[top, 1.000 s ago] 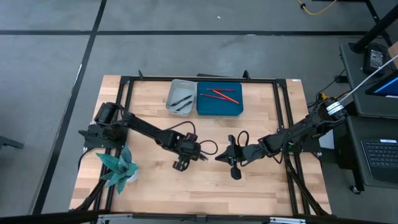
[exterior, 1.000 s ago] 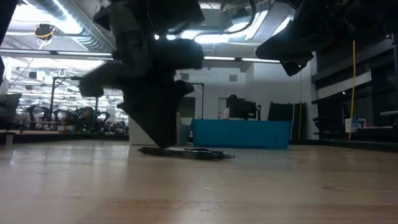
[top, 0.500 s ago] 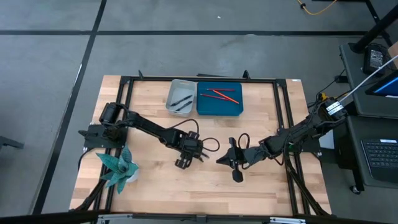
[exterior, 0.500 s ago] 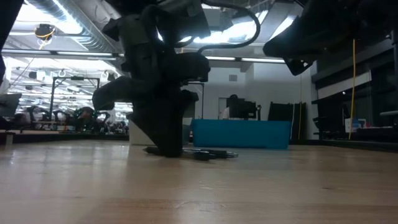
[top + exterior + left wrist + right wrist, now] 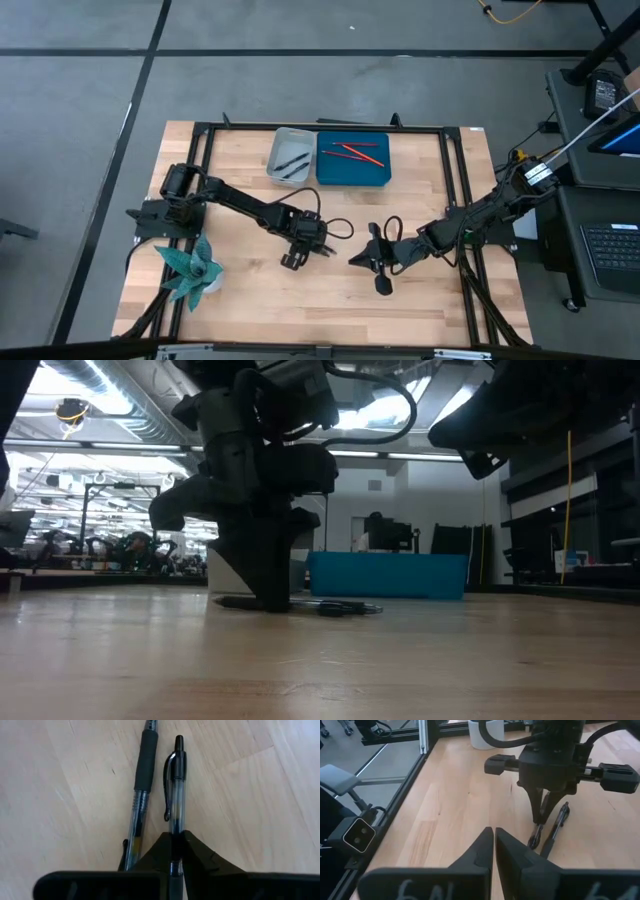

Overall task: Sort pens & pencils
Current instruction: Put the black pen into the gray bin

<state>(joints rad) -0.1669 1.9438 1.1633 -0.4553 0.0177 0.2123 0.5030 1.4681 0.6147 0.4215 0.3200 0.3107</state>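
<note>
Left claw (image 5: 291, 261), down at mid counter (image 5: 240, 300) (pale planked wood), is clenched on a clear-barrelled pen (image 5: 175, 810) with black clip and cap, long axis running straight out from the fingers; a second pen (image 5: 140, 795), rubber-gripped, lies just beside it, nearly parallel. Both wrist views resolve the two pens; the high view shows instead the far-edge grey tray (image 5: 274, 160) holding dark pens (image 5: 292, 163) and the blue tray (image 5: 352, 176) holding red pencils (image 5: 352, 152). Right claw (image 5: 380, 282), lifted off the counter right of centre, is pressed closed on nothing.
</note>
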